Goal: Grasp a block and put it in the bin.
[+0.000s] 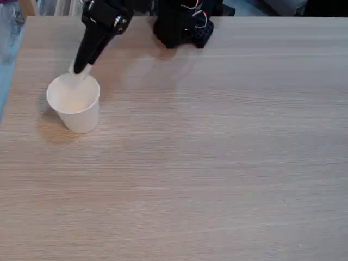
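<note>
Fixed view, left to right. At the far left you have the bin, a white paper cup standing upright on the light wood table, mouth open to the camera. Right at its back rim sits the gripper, black, slanting down from the upper right, tip just over or touching the rim edge. There's a pale smear at the tip that blends into the white cup; it is the block, held at the tip. No cube shows anywhere on the bare wood.

Jaws: you cannot tell whether they are apart or together, because the tip is dark, small and blurred against the rim.

The relation that matters: the cup mouth lies directly below and slightly toward the camera from the tip. The block is at the tip, over the back edge of the opening, not the centre, so a release here risks clipping the rim. My judgement: nudge forward over the middle, then let go.

Further right, the arm's black base sits at the table's far edge, with wires. The remaining table to the right is plain wood.
</note>
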Available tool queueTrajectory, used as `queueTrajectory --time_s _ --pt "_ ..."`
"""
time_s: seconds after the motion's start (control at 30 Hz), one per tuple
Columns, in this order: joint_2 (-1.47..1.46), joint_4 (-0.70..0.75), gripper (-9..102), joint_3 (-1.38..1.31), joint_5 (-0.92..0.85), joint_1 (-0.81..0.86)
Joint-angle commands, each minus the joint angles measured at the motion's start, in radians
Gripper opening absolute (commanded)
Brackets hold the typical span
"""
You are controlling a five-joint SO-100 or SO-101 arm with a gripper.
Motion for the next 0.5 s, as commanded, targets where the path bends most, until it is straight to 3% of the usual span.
queueTrajectory --time_s 0.0,0.17,0.47 --pt "-0.002 -0.018 5 0.0 0.002 -0.006" --pt "0.0 -0.025 6 0.017 -0.003 -0.006" --pt "0.006 -0.054 21 0.04 0.008 -0.006"
